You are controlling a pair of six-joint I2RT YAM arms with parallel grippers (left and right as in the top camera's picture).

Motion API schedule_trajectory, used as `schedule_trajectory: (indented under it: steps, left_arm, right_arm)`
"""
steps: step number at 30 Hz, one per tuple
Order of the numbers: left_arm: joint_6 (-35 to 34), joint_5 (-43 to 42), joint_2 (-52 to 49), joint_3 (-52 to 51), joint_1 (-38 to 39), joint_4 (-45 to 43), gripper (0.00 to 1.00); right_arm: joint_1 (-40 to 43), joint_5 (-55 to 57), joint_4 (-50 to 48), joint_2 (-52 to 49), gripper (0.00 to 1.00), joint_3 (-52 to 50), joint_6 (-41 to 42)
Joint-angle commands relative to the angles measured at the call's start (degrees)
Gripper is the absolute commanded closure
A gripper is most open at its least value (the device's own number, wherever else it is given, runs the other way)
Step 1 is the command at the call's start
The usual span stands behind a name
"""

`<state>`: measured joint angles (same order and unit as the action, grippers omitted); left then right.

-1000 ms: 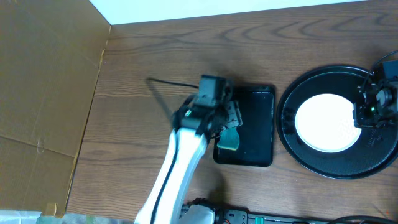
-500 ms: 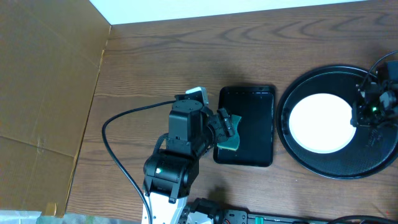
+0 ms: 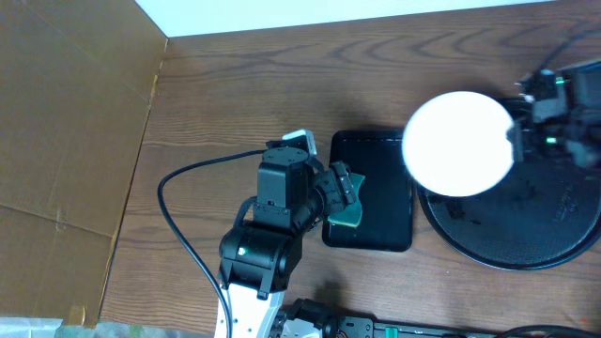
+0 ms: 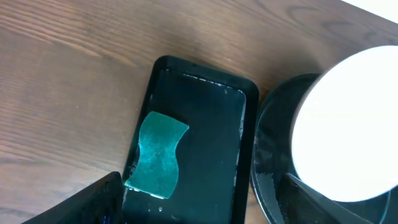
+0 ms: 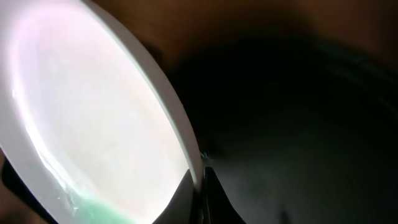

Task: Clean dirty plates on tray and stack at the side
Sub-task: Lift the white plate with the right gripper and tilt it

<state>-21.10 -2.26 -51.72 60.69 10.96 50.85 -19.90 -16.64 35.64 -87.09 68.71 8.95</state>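
The right gripper (image 3: 517,141) pinches the rim of a round glossy white plate (image 3: 458,143), raised above the left edge of the large round black tray (image 3: 526,246), while the left gripper (image 3: 343,188), jaws spread wide, hangs left of that tray, just beside a teal sponge (image 3: 345,214), with the plate off to its right.

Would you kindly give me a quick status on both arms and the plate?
Left fingers open, by sponge. Right fingers shut on plate, held above tray. Nothing seen blocking.
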Motion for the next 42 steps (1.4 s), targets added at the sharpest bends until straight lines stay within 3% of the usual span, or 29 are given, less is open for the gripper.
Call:
schedule_trajectory:
  steps: [1, 9, 16, 34, 42]
  left_arm:
    - [0.09, -0.11, -0.22, 1.27, -0.17, 0.13, 0.21]
    - [0.09, -0.11, -0.26, 1.27, -0.17, 0.15, 0.2]
    - [0.09, -0.09, -0.26, 1.27, -0.17, 0.13, 0.2]
    - [0.09, -0.11, -0.26, 1.27, -0.17, 0.15, 0.2]
    - [0.09, -0.11, -0.26, 1.27, -0.17, 0.15, 0.2]
  right_arm:
    - [-6.62, 6.47, -3.56, 0.04, 0.99, 1.16, 1.75]
    - [-19.12, 22.84, -19.93, -4.94, 0.99, 1.16, 1.16]
    - [-23.65, 27.63, -30.93, -4.7, 0.99, 1.16, -5.92]
    - [-32.46, 46.49, -33.44, -2.73, 0.99, 1.16, -20.26]
    - [-33.44, 48.59, -34.21, -2.73, 0.99, 1.16, -21.29]
